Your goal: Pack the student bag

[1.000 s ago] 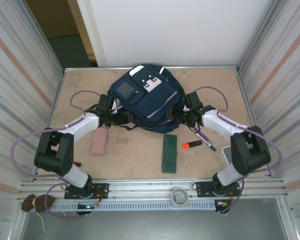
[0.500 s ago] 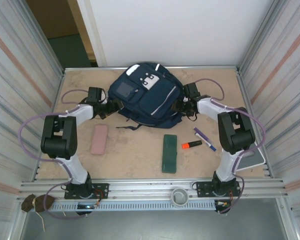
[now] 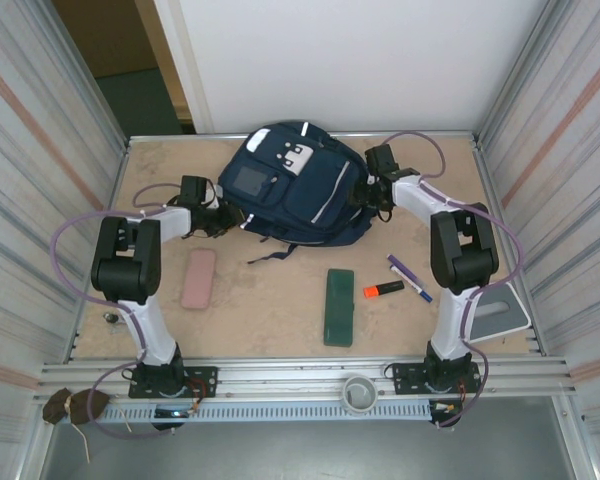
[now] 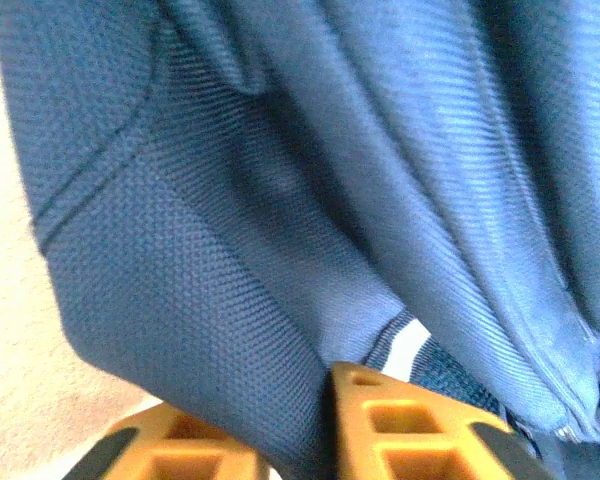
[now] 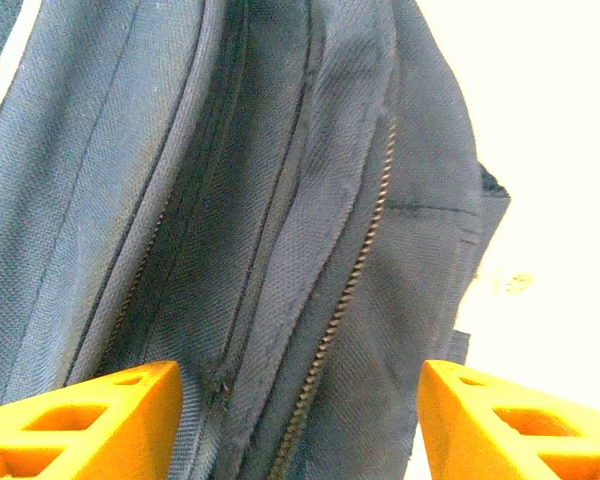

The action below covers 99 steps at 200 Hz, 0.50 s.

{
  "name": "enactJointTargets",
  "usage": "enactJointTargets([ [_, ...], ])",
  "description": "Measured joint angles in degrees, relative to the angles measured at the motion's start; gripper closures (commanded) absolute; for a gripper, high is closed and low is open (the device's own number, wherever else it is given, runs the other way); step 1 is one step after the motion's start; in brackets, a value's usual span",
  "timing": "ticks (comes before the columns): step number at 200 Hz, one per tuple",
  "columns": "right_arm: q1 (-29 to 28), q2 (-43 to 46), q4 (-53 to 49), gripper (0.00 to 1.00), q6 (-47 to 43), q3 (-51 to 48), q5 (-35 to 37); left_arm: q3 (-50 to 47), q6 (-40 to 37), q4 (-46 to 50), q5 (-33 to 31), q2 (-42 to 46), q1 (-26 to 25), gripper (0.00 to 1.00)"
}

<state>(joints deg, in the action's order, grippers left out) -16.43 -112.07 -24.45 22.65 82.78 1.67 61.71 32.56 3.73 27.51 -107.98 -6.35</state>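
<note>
No text is legible on the student bag (image 3: 300, 190) or elsewhere.

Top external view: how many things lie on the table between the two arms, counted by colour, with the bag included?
Navy: 1, the student bag
Pink: 1, a flat case
Green: 1, a long case
Orange: 1, a highlighter
Purple: 1, a pen
White: 1, a pen
Total: 6
</note>
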Motion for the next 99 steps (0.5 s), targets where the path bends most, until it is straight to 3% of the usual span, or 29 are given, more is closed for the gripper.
enactJointTargets([
  [13,-0.20,1.97,-1.95,0.29,-0.66,-0.17,0.98,-0.09,0.90,-0.92,0.98,0.28,-0.02,1.00],
  [46,-4.00,12.85,-2.45,0.28,0.55,-5.92,1.22,-3.17,3.32,-3.28,2.34,4.50,-0.15,1.00],
  [69,-12.79,18.78,0.31,0.34,3.96,-9.57,0.13,-5.31,5.51,-4.00,2.97,9.16,-0.81,1.00],
  [99,-25.05,19.26,6.16,0.44,9.22,-12.66,0.00,-5.49,7.28,-4.02,2.97,12.17,-1.95,1.00],
])
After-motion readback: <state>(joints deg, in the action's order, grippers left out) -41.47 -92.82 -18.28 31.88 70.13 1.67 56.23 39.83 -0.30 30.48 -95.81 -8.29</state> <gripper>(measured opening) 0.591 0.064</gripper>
